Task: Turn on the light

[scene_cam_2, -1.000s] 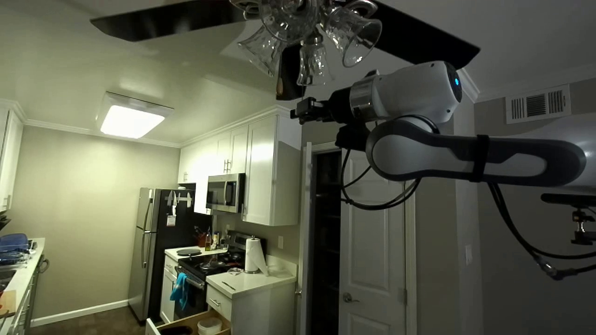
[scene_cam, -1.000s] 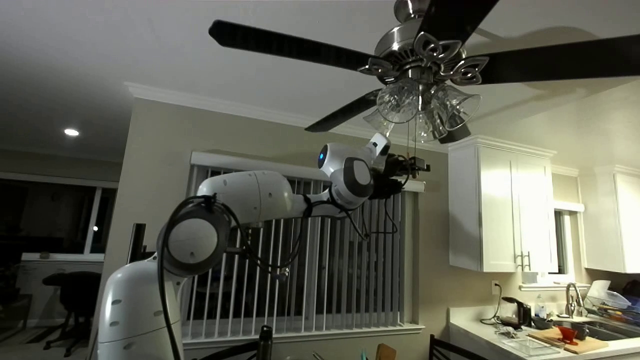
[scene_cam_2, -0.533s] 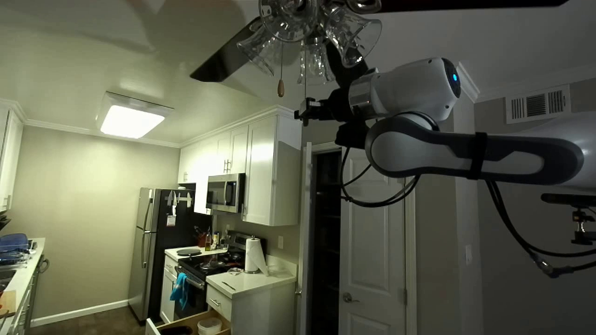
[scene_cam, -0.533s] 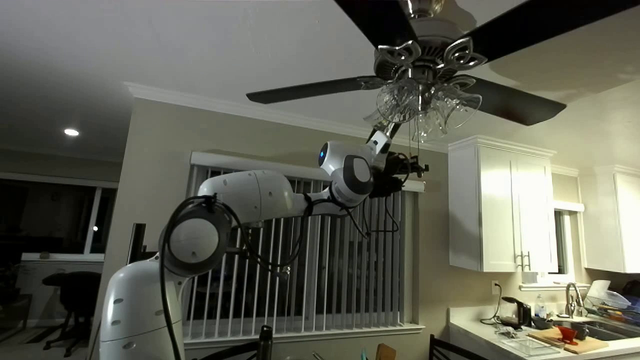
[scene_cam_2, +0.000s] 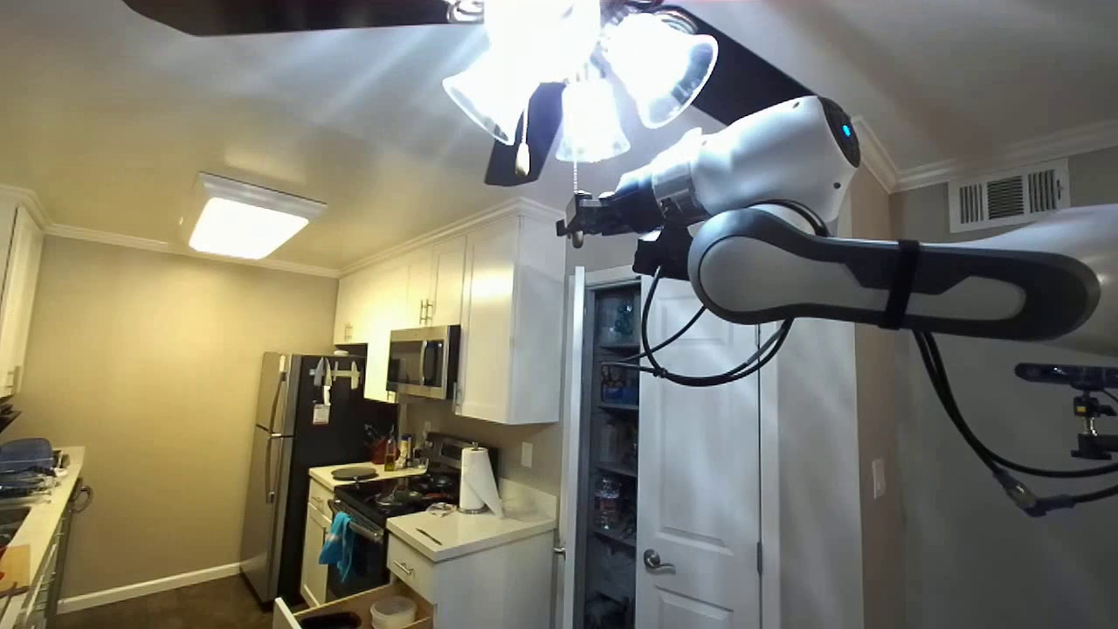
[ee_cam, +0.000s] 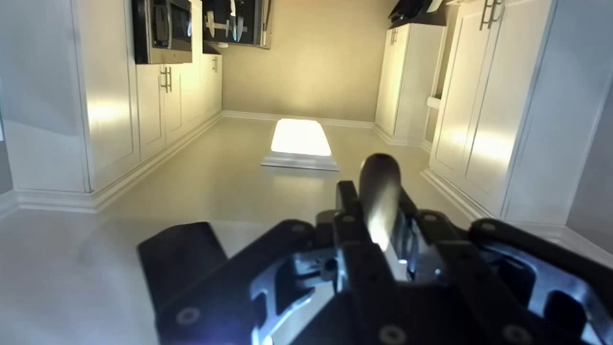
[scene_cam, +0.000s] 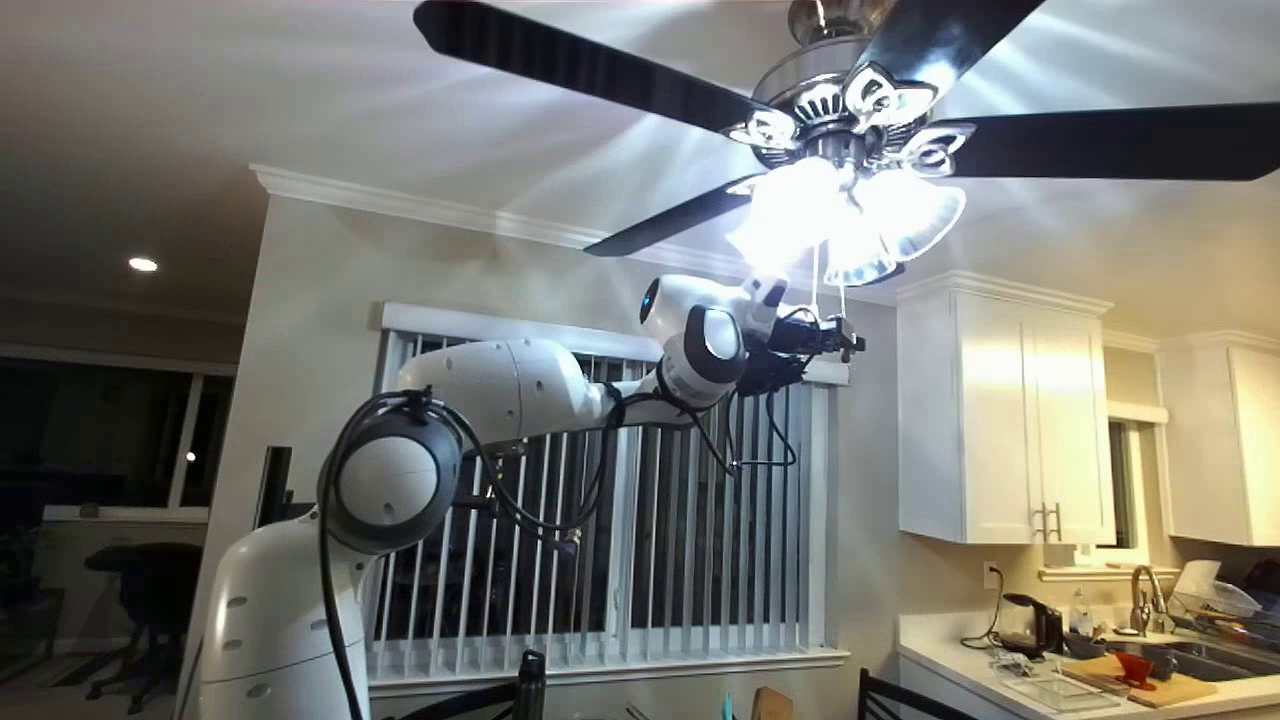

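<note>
The light (scene_cam: 800,215) is a cluster of glass bell shades under the ceiling fan, and it glows bright white; it also shows in an exterior view (scene_cam_2: 594,122). A pull chain (scene_cam_2: 576,177) hangs from it to my gripper (scene_cam_2: 575,218). My gripper (scene_cam: 845,338) is just below the shades. In the wrist view, which stands upside down, the fingers of my gripper (ee_cam: 376,203) are closed around the chain's wooden pull knob (ee_cam: 380,175). The knob's end (scene_cam_2: 577,240) sticks out below the fingers. A second pull knob (scene_cam_2: 522,160) hangs free beside it.
Dark fan blades (scene_cam: 600,65) spread around the light above my arm. White cabinets (scene_cam: 1010,410) stand behind. A lit square ceiling lamp (scene_cam_2: 249,225) and a pantry door (scene_cam_2: 699,489) show farther back. A window with vertical blinds (scene_cam: 600,560) is behind the arm.
The light has gone from dark to brightly lit. My gripper has moved slightly down and tilted downward, with the knob now showing under its fingers. The fan blades have turned to other positions.
</note>
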